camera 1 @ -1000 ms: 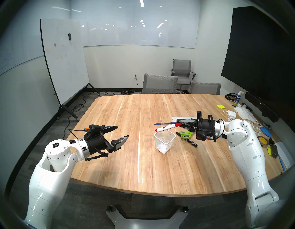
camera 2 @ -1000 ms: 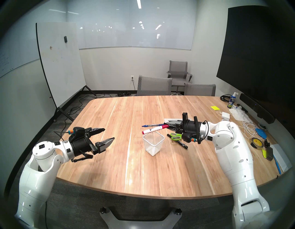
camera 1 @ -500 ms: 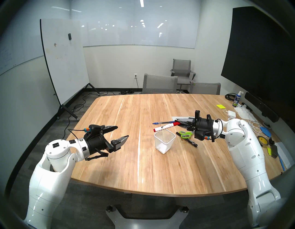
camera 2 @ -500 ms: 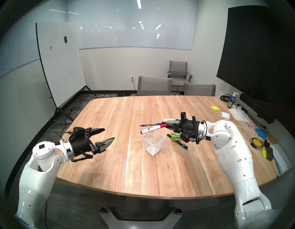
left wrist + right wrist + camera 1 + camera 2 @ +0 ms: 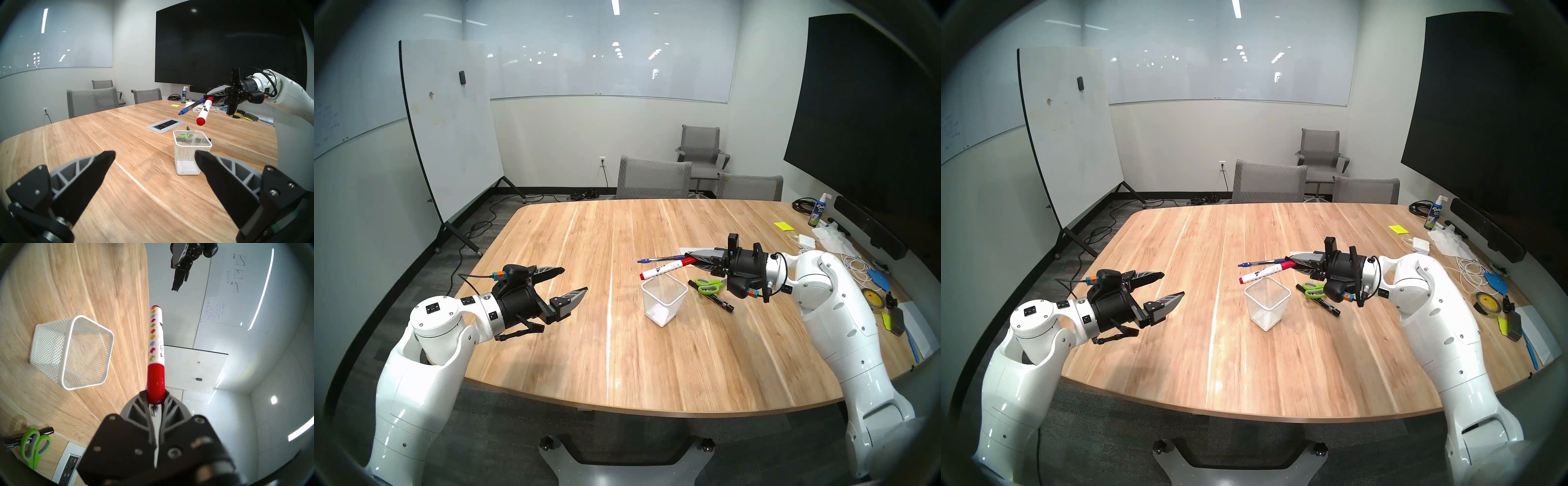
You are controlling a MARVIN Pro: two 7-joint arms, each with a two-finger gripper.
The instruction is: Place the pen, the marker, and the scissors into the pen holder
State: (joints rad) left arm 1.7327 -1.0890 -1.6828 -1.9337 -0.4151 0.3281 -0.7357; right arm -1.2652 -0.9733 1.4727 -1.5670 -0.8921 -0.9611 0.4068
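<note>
My right gripper (image 5: 690, 260) is shut on the red cap end of a white marker (image 5: 660, 269) and on a slim blue pen (image 5: 653, 260). Both stick out leftward in the air, just beyond and above the white mesh pen holder (image 5: 665, 305), which stands upright. In the right wrist view the marker (image 5: 157, 338) sticks out in the air to the right of the holder. Green-handled scissors (image 5: 707, 285) lie on a black marker (image 5: 716, 300) to the holder's right. My left gripper (image 5: 574, 280) hangs open and holds nothing, far left of the holder.
A grey power outlet panel (image 5: 164, 125) is set in the table behind the holder. Tape roll (image 5: 872, 298), white cables (image 5: 853, 268), a charger (image 5: 806, 241) and a spray bottle (image 5: 818, 210) crowd the table's right edge. Grey chairs (image 5: 653, 176) stand at the far side.
My right gripper has shifted slightly left and away with the marker and pen. The left arm has not moved.
</note>
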